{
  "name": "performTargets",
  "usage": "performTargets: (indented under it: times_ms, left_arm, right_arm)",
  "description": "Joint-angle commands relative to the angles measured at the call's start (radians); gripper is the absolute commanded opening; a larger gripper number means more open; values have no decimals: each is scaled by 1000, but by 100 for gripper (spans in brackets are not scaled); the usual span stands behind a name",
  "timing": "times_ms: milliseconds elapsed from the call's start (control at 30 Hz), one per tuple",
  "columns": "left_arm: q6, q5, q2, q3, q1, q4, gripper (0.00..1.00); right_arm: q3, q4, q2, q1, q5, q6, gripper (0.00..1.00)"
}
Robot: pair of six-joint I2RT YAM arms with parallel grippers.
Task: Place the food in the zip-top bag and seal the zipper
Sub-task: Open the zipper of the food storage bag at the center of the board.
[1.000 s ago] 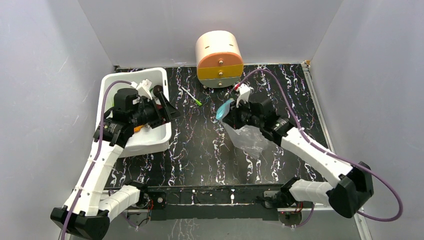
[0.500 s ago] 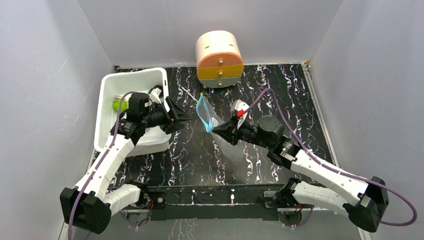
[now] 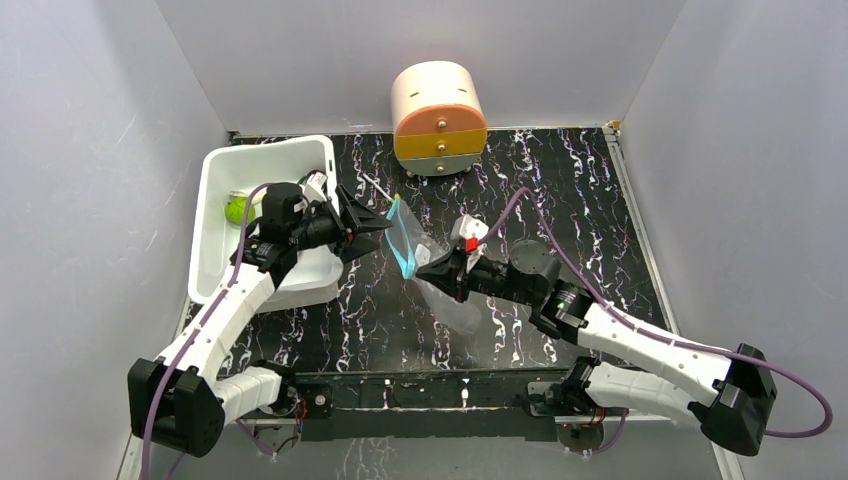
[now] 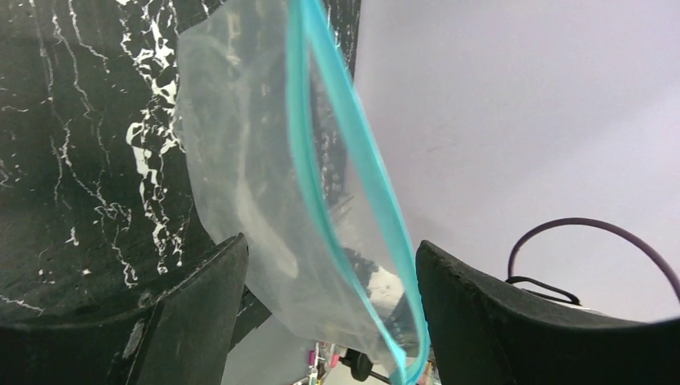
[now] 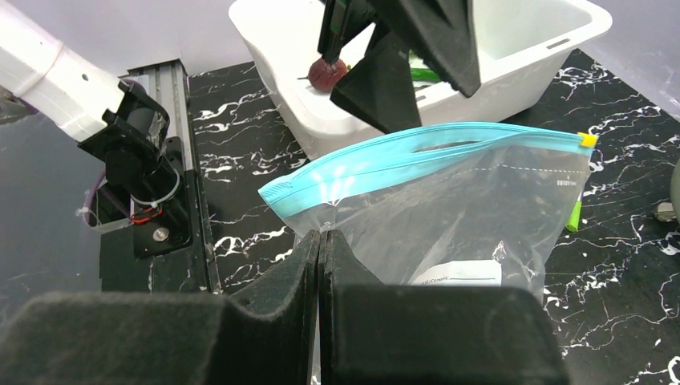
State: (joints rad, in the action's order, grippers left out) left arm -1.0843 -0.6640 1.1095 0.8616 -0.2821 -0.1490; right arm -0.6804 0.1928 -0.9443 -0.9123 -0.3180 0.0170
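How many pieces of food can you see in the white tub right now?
3: a lime-green fruit by the tub's left wall, and a dark ball and a green piece behind the left gripper in the right wrist view. More may be hidden.

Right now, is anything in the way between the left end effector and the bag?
No, nothing visible is. The left end effector stands open and empty, pointing at the zip-top bag and its teal zipper. The right end effector is shut on the bag's edge, holding it up.

Clear zip-top bag held upright, its teal zipper slightly parted.
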Motion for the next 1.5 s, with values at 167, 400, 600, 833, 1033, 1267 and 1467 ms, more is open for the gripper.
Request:
performTargets:
  times_ms: [167,400,600,833,1033,1267,1467]
  left_arm:
    - [-54,-58,27,-16,-9,82,69]
    - [-80,-46,55,-31,-22,106,52]
    - [-109,-62,100,-38,-46,151,45]
    - [-49,-4,99,4,-76,93,0]
    - [114,46,109,108,-75,-4,0]
    - [371,146,138,303,-91,-131,0]
    - [535,242,185,452,-158,-265,0]
  right_arm:
    - [1,92,0,-29,1,-35,0]
    - [1,83,-2,-36,2,-41,0]
    - [7,84,-6,-39,-6,-40,0]
    - [2,75,-2,-39,41,5,0]
    - [-147,-110,-25,-39,285,268,36]
    - [-423,-423,-75,-39,491,538,62]
    - [-560,-586,-133,-38,594,579,63]
